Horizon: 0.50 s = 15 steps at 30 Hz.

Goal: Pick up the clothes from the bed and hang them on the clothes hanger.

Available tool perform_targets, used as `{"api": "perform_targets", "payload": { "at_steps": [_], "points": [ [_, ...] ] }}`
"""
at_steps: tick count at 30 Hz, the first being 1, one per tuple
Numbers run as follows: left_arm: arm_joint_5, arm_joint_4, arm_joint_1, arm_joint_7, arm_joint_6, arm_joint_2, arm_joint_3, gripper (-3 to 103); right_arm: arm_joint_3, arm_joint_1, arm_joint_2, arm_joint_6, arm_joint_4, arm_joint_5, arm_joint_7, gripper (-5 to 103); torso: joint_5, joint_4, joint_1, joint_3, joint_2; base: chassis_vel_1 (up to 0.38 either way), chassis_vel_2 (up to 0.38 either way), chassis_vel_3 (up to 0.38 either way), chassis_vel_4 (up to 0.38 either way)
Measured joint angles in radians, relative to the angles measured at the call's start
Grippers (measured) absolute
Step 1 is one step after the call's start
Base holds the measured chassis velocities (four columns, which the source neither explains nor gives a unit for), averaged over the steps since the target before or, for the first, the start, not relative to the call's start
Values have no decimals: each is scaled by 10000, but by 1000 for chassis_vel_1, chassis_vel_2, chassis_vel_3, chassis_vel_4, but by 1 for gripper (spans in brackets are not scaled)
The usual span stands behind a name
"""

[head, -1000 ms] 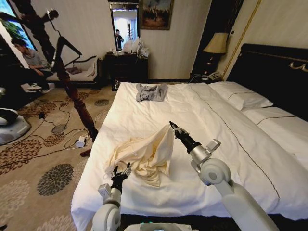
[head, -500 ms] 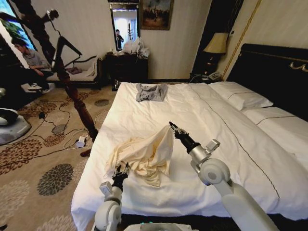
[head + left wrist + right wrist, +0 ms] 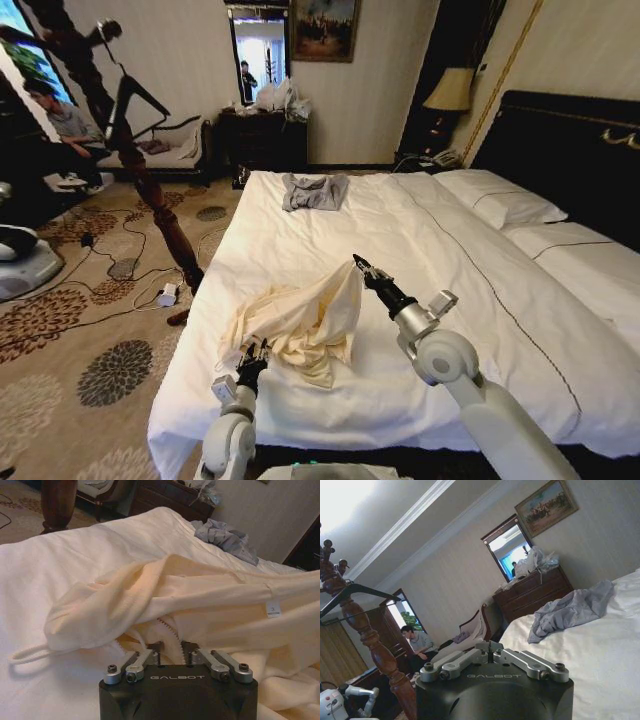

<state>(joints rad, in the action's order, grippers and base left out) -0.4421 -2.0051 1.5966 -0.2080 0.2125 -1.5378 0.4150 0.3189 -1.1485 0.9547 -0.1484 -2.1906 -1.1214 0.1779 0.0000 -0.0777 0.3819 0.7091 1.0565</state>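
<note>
The right gripper [image 3: 357, 263] is clenched on a raised fold of the cream-yellow shirt [image 3: 300, 325], held above the bed [image 3: 450, 260]. The left gripper [image 3: 252, 352] is pressed into the shirt's near edge; its grip cannot be told. If lifted by one fold, the shirt could be dropped or dragged, well apart from the black hanger [image 3: 135, 100].

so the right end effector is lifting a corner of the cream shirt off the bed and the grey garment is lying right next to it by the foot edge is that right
Not quite. The right end effector does hold up a corner of the cream shirt above the bed, but the grey garment lies well apart from it, at the bed's far edge near the dresser, as the head view shows.
</note>
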Motion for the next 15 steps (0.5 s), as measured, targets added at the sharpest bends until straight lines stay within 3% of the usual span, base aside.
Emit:
{"api": "perform_targets", "payload": {
  "at_steps": [1,4,6,15],
  "points": [
    [-24,-22,24,15,0,16,43,17,-2,1,-2,6,5,2,-4,0,0,0,0,0,0,0,0,0,0],
    [-43,-99,90,57,-1,48,93,11,-4,1,-8,14,10,11,-11,0,0,-1,0,0,0,0,0,0,0],
    [-48,-189,180,126,-20,79,154,3,-4,1,-13,23,13,16,-17,0,-1,-1,0,0,0,0,0,0,0],
    [-116,-1241,867,613,-105,415,404,0,91,84,-40,129,126,49,-2,0,-1,0,-1,0,0,0,0,0,0]
  ]
}}
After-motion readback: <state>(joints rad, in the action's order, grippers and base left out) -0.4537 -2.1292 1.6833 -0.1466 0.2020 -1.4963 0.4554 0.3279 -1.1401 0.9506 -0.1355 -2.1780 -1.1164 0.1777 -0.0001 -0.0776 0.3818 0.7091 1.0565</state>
